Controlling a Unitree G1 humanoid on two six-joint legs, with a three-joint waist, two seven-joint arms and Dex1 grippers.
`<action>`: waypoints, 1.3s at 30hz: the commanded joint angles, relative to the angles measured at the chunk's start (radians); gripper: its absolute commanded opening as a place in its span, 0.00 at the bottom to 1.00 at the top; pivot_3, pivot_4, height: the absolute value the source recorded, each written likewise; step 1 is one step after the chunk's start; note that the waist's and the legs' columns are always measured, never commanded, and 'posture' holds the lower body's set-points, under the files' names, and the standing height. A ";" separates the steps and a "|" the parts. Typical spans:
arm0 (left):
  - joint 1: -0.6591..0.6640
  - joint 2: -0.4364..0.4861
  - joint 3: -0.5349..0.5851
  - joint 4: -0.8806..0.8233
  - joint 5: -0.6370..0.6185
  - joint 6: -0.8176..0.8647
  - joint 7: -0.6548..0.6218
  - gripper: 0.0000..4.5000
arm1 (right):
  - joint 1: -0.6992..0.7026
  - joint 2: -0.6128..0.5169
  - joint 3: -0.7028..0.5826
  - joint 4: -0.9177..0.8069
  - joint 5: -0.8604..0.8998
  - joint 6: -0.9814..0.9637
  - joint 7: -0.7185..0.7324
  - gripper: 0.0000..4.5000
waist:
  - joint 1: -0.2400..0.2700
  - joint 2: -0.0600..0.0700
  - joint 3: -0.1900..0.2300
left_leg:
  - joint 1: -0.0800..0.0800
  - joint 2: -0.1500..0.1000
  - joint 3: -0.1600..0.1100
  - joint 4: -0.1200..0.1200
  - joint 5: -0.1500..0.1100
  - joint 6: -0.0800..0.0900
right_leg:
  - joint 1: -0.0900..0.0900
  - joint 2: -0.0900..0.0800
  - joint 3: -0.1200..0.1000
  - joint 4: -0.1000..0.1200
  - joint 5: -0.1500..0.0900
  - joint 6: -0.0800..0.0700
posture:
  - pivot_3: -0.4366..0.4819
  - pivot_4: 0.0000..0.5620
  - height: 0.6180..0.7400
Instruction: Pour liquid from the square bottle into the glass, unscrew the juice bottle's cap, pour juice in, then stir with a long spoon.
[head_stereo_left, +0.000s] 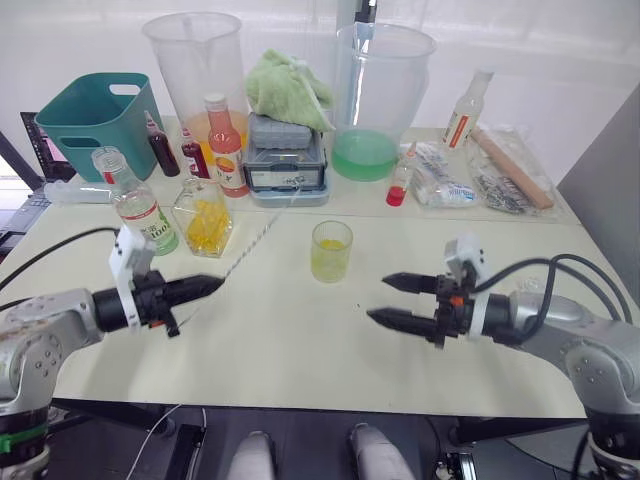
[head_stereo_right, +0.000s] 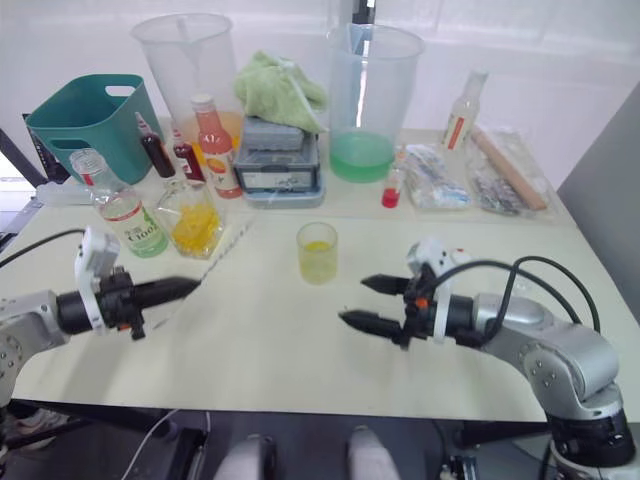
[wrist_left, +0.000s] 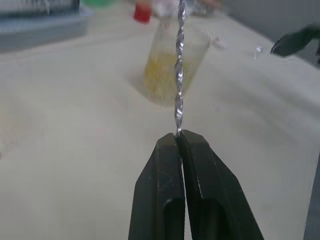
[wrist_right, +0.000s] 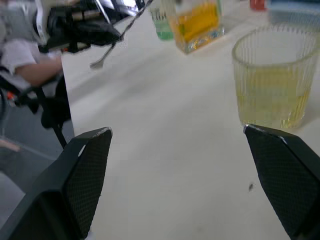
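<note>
The left gripper (head_stereo_left: 205, 287) is clamped on the long spoon (head_stereo_left: 250, 247), a thin silver rod with a twisted shaft that slants over the table (head_stereo_left: 300, 340) toward the grey boxes. The right gripper (head_stereo_left: 388, 300) hovers with its fingers spread wide, just short of the glass (head_stereo_left: 331, 250). This ribbed clear tumbler, partly full of pale yellow liquid, stands mid-table between the two grippers; the green-labelled juice bottle (head_stereo_left: 139, 207) stands uncapped beside the square bottle.

glass (wrist_left: 172, 70) blurred behind the long spoon (wrist_left: 179, 75), spoon's upper end cut off
</note>
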 joint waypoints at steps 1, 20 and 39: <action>-0.081 -0.047 -0.024 -0.074 -0.072 0.047 0.121 0.00 | -0.061 0.064 -0.057 0.021 0.094 0.026 -0.128 1.00 | 0.000 0.000 0.000 | 0.000 0.000 -0.001 0.000 0.000 0.000 | 0.001 0.000 0.000 0.000 0.000 0.000 | 0.48 0.27 0.65; -0.209 -0.165 -0.199 -0.128 -0.084 0.056 0.313 0.00 | -0.271 0.402 -0.078 0.156 0.390 -0.037 -0.647 1.00 | -0.005 0.000 0.000 | -0.001 0.000 -0.005 -0.001 0.000 0.000 | 0.002 0.000 -0.004 0.000 0.004 -0.007 | 0.48 0.27 0.65; -0.197 -0.164 -0.218 -0.137 -0.080 0.044 0.310 0.00 | -0.292 0.486 -0.034 0.182 0.404 -0.124 -0.745 0.01 | -0.005 0.001 0.000 | -0.002 0.000 -0.006 -0.001 0.000 0.000 | 0.001 0.000 -0.006 -0.001 0.003 -0.007 | 0.48 0.27 0.65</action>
